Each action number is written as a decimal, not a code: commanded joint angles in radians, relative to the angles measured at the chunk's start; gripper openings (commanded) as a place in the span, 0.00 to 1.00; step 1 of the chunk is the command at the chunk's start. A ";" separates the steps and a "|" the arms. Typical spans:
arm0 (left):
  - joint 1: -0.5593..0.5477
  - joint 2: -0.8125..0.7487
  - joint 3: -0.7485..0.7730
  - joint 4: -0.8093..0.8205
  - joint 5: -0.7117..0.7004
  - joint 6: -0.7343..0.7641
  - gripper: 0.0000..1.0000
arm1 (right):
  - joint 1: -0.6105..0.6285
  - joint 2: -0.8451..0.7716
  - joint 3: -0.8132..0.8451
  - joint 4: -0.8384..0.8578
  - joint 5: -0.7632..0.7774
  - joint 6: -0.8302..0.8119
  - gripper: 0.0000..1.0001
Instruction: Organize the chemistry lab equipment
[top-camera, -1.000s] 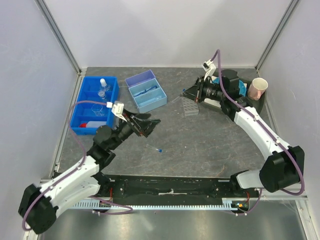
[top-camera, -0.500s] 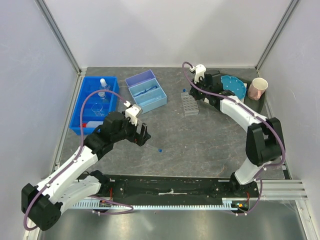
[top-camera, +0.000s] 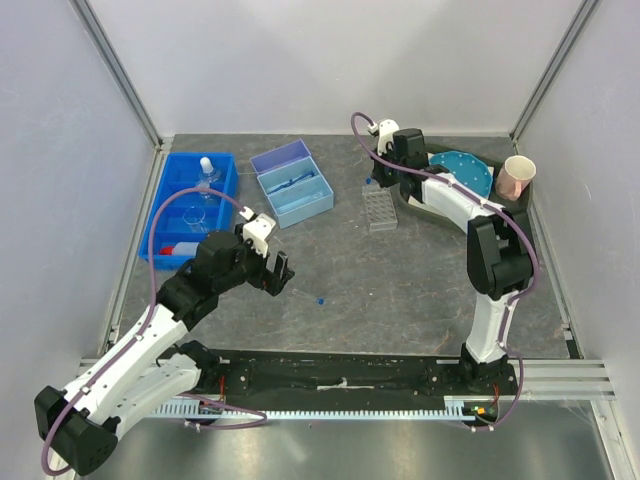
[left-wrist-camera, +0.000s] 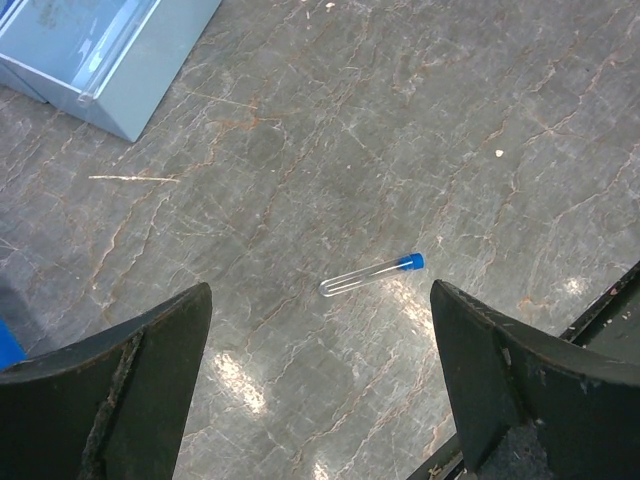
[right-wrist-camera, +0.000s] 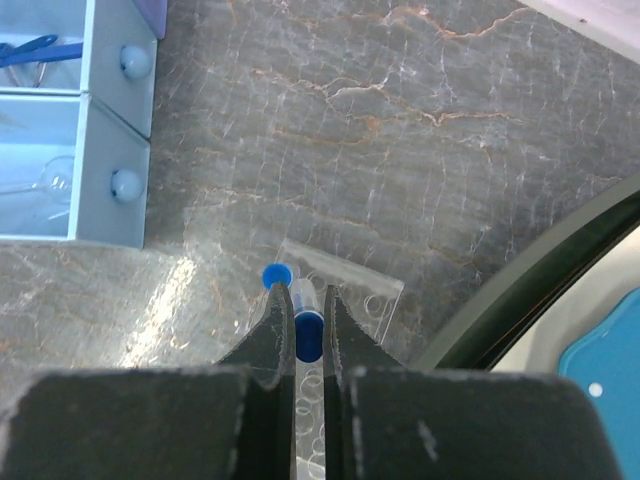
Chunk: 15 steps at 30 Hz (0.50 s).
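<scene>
A blue-capped clear tube (left-wrist-camera: 372, 276) lies flat on the grey table, seen from above too (top-camera: 318, 299). My left gripper (left-wrist-camera: 320, 300) hovers over it, open wide, with the tube just ahead of its fingers; from above it (top-camera: 272, 270) sits left of the tube. My right gripper (right-wrist-camera: 303, 295) is shut on another blue-capped tube (right-wrist-camera: 308, 332), held upright over the clear tube rack (right-wrist-camera: 365, 292). A further blue cap (right-wrist-camera: 276, 275) stands at the rack's far-left corner. From above, the right gripper (top-camera: 383, 172) is at the far end of the rack (top-camera: 380, 208).
A blue bin (top-camera: 160, 215) at the left holds a white bottle (top-camera: 207, 168), flasks and a red-nozzled bottle. A light blue box (top-camera: 292, 182) stands open behind the middle. At the right, a black tray (top-camera: 512, 210) carries a dotted blue disc (top-camera: 462, 170) and a pink mug (top-camera: 517, 177).
My right arm has come lower and turned its wrist down, bringing its tube over the rack. My left gripper has drawn back and left a little, staying open.
</scene>
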 joint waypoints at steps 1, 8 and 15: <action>0.003 -0.005 -0.004 0.014 -0.032 0.052 0.96 | 0.003 0.052 0.092 -0.003 0.008 -0.002 0.06; 0.004 -0.004 -0.004 0.015 -0.037 0.053 0.96 | 0.003 0.096 0.118 -0.020 0.024 -0.002 0.06; 0.003 -0.001 -0.005 0.017 -0.032 0.053 0.96 | 0.003 0.110 0.112 -0.029 0.049 -0.010 0.07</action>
